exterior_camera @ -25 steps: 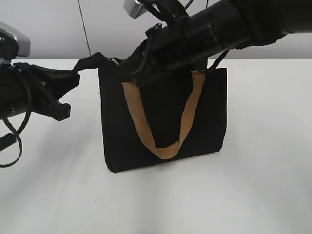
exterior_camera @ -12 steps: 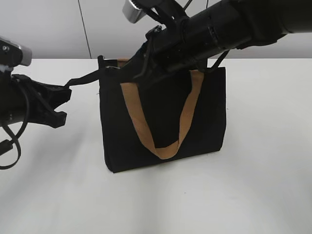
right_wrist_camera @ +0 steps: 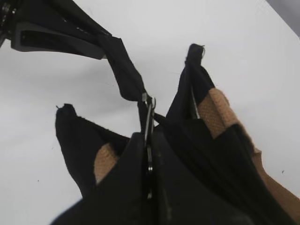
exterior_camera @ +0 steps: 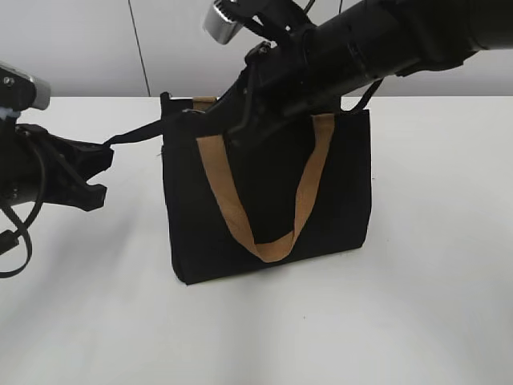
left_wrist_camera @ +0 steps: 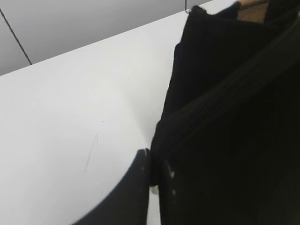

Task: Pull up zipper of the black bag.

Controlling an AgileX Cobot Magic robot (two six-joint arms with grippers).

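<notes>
The black bag [exterior_camera: 268, 196] stands upright on the white surface [exterior_camera: 417, 305], with bare surface open all around it, in front and to both sides. A tan handle [exterior_camera: 264, 241] hangs in a loop down the bag's front face.

At the bag's upper left corner a black side tab [exterior_camera: 132, 133] stretches out taut, away from the bag, and the left pincer [exterior_camera: 94, 164] grips its far end, clamped shut on the fabric. In the left wrist view the left pincer [left_wrist_camera: 154, 171] shows its fingers pressed together on black cloth, with the bag's zipper [left_wrist_camera: 225, 105] running as a ribbed line up and to the right.

Over the bag's top rim the right arm [exterior_camera: 361, 48] reaches in from the right and hides much of the rim in the exterior view. Its right pincer [exterior_camera: 232, 132] sits at the rim's left part. The right wrist view has the right pincer [right_wrist_camera: 149, 154] closed on the silvery metal pull [right_wrist_camera: 149, 117], its fingers pinching the pull just beside where the side tab [right_wrist_camera: 124, 70] joins the bag. The bag's two corners stand up on either side of the pull, with a tan handle [right_wrist_camera: 220, 110] showing inside the right one.
</notes>
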